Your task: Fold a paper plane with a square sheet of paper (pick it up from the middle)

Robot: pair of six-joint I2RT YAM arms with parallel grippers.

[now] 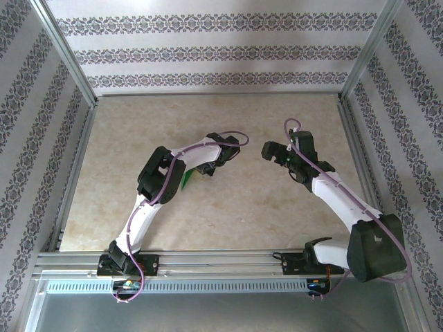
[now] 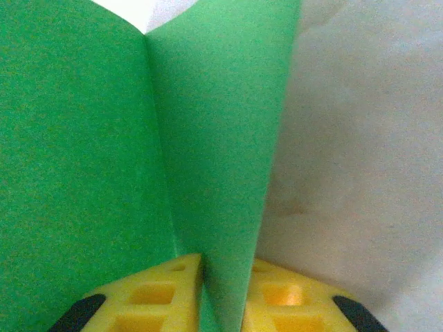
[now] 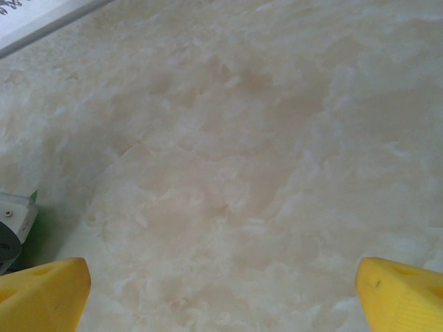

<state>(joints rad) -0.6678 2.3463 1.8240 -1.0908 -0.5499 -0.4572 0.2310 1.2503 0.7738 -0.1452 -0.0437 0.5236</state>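
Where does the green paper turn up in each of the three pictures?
Top external: the green paper peeks out from under the left arm, left of centre.
Left wrist: the green paper fills the left and middle, creased, standing between the yellow fingers of the left gripper.
Right wrist: a green sliver at the far left edge.
Shared landmark: the beige marbled tabletop.

A pale marbled table [image 1: 277,214] is being enclosed on the far, left and right sides by walls [image 1: 214,52] papered in floral stripes. Aluminium frame posts [image 1: 66,52] are being shown at the far corners, and a slotted rail [image 1: 221,261] is being carried along the near edge.
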